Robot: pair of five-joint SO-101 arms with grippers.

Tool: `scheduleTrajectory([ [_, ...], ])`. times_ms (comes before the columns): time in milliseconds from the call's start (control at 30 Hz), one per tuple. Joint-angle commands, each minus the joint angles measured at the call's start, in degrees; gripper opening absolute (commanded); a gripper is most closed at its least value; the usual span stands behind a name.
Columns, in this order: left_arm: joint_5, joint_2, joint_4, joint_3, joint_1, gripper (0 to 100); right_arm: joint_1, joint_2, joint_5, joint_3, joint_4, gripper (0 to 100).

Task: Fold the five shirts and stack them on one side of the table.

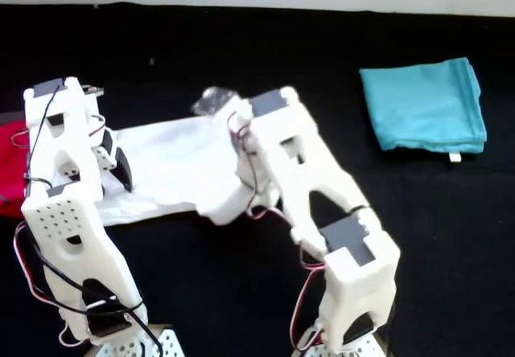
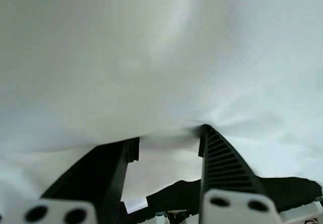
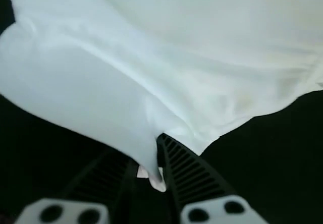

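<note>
1. White cloth shirt (image 1: 173, 168): it lies spread and rumpled on the black surface (image 1: 241, 43), left of centre, between the two arms. Its near edge is creased and uneven.
2. In the left wrist view the white cloth shirt (image 2: 161, 57) rises as a broad pale sheet just past the fingertips. A small white tag (image 2: 135, 204) shows at its lower edge.
3. In the right wrist view the white cloth shirt (image 3: 176, 57) runs away from the fingers in soft folds, with the dark surface on both sides of it.
4. Left hand (image 2: 169, 138): its two dark fingers stand apart, with a fold of the shirt's edge lying in the gap between them. They are not pressed together on it. In the high view the left hand (image 1: 113, 164) sits at the shirt's left end.
5. Right hand (image 3: 151, 153): its fingers are drawn close together and pinch a narrow tongue of the white shirt's edge. In the high view this arm bends over the shirt's right end.
6. Folded teal shirt (image 1: 424, 106): it lies flat at the far right of the surface, well apart from the white shirt and both arms.
7. Red cloth (image 1: 10, 164): it shows at the left edge, partly behind the left arm and near the white shirt's left end.
</note>
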Motion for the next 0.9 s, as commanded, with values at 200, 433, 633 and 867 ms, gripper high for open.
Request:
scheduleTrajectory([
  [200, 0.4, 1.6, -1.2, -1.1, 0.8, 20, 4.5, 10.9, 0.4, -14.2, -2.9, 0.9],
  [433, 0.4, 1.6, -1.2, -1.0, 0.7, 20, 4.8, 23.8, -6.2, -34.6, -2.7, 12.0],
  [633, 0.4, 1.6, -1.2, -1.0, 0.7, 20, 5.4, 27.9, -16.4, -48.1, 0.8, 21.7],
  [867, 0.4, 1.6, -1.2, -1.0, 0.7, 20, 3.6, 27.7, -17.3, -55.4, 13.5, 21.1],
])
